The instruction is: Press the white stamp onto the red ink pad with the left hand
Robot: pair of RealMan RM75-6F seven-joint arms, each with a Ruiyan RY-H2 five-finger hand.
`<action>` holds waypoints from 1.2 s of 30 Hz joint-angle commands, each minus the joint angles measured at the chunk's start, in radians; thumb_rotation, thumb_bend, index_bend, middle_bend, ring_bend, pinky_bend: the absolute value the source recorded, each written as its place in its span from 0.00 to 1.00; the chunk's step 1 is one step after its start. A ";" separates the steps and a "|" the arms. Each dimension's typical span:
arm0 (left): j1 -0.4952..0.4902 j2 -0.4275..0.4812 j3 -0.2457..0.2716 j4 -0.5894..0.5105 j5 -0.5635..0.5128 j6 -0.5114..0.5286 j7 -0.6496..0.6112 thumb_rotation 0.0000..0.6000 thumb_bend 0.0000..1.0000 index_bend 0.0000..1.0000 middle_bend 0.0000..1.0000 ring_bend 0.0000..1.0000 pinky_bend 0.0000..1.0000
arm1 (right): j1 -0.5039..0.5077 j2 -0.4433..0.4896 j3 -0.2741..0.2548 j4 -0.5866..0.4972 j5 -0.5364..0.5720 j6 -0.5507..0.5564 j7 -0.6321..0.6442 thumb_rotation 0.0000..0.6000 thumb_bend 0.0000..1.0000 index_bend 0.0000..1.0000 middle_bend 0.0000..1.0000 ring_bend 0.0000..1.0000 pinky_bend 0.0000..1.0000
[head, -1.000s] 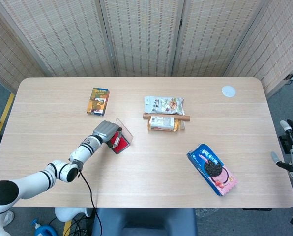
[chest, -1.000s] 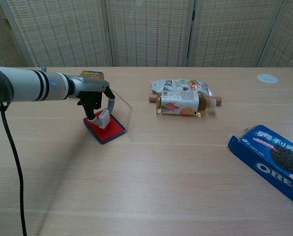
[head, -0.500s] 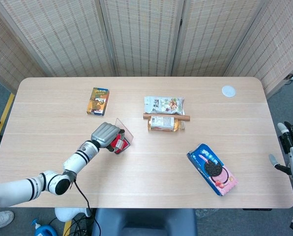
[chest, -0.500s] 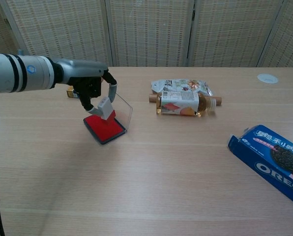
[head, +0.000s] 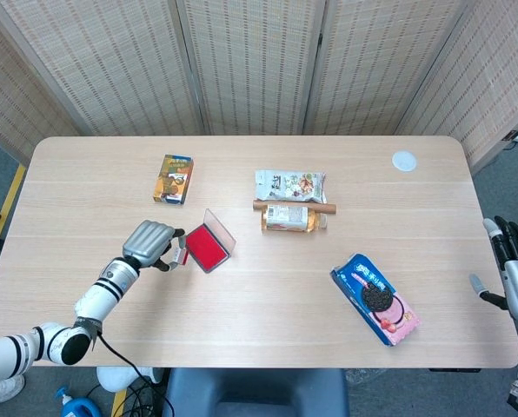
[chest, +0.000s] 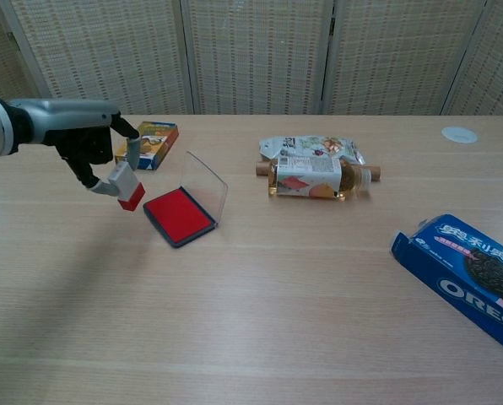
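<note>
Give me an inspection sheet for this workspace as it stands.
Surface: light wooden table, no spills seen.
Job's things: small white stamp with a red inked face held above the table, left of and apart from the open red ink pad in its black tray, whose clear lid stands raised.
Clutter: small orange and blue carton; snack packet; bottle lying on its side; blue Oreo biscuit pack; white round disc.
Robot hands: left robot hand pinches the stamp; right robot hand off the table's right edge, holds nothing, fingers apart.
Cables: black cable under the left arm.
Surroundings: woven folding screen behind the table.
</note>
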State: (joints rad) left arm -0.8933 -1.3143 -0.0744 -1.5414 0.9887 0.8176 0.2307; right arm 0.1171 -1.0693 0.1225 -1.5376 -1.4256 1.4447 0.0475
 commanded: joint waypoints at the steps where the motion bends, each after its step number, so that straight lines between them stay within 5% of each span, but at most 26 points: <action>1: 0.024 -0.010 0.007 0.040 0.035 -0.009 -0.048 1.00 0.57 0.76 1.00 0.82 0.80 | 0.001 -0.001 0.001 0.000 0.002 -0.002 -0.003 1.00 0.30 0.00 0.00 0.00 0.00; 24: 0.089 -0.153 0.022 0.377 0.276 -0.101 -0.407 1.00 0.56 0.69 1.00 0.82 0.80 | 0.015 -0.012 0.008 0.005 0.030 -0.031 -0.032 1.00 0.30 0.00 0.00 0.00 0.00; 36: 0.084 -0.224 0.034 0.495 0.357 -0.122 -0.493 1.00 0.40 0.66 1.00 0.82 0.80 | 0.009 -0.010 0.011 0.008 0.039 -0.025 -0.023 1.00 0.29 0.00 0.00 0.00 0.00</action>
State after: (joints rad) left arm -0.8085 -1.5344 -0.0409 -1.0501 1.3420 0.6971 -0.2584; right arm 0.1259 -1.0792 0.1338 -1.5298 -1.3863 1.4197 0.0243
